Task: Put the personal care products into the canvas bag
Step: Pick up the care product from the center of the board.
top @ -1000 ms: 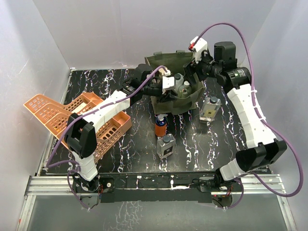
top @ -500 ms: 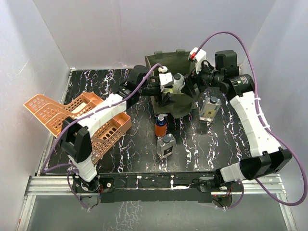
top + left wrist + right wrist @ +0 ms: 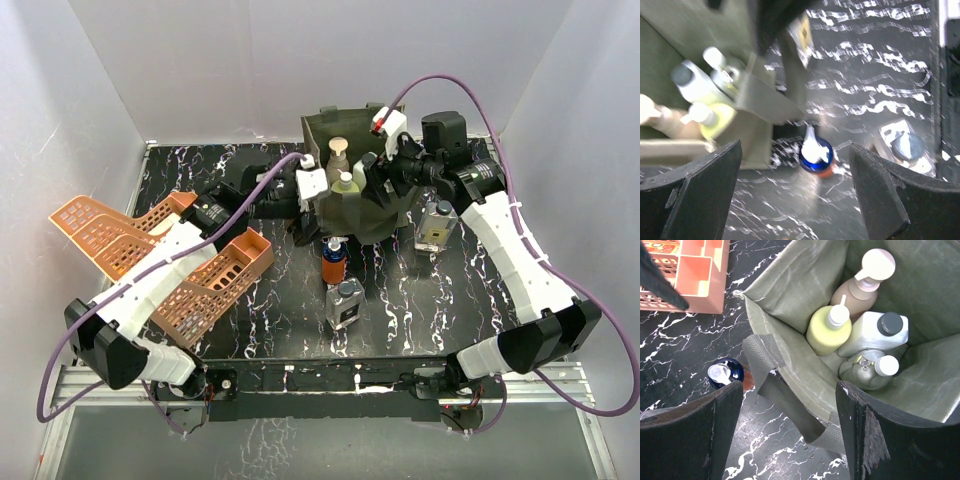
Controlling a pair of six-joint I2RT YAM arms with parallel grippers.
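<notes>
Out on the table (image 3: 420, 310): square clear bottle (image 3: 343, 303), orange bottle (image 3: 333, 262), second clear bottle (image 3: 437, 225); four more sit in the canvas bag (image 3: 375, 215). Left gripper (image 3: 795, 147) and right gripper (image 3: 789, 387) both agape, empty. Reaching for the orange one could snag the strap (image 3: 785, 395) and topple the bag.

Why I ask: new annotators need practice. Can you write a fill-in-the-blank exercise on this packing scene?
1. Inside the canvas bag stand ___ bottles.
2. The orange bottle outside the bag has a ___ top.
3. The orange baskets lie on the ___ arm's side.
4. The left gripper and the right gripper both stand ___.
Missing words: four; blue; left; open.
</notes>
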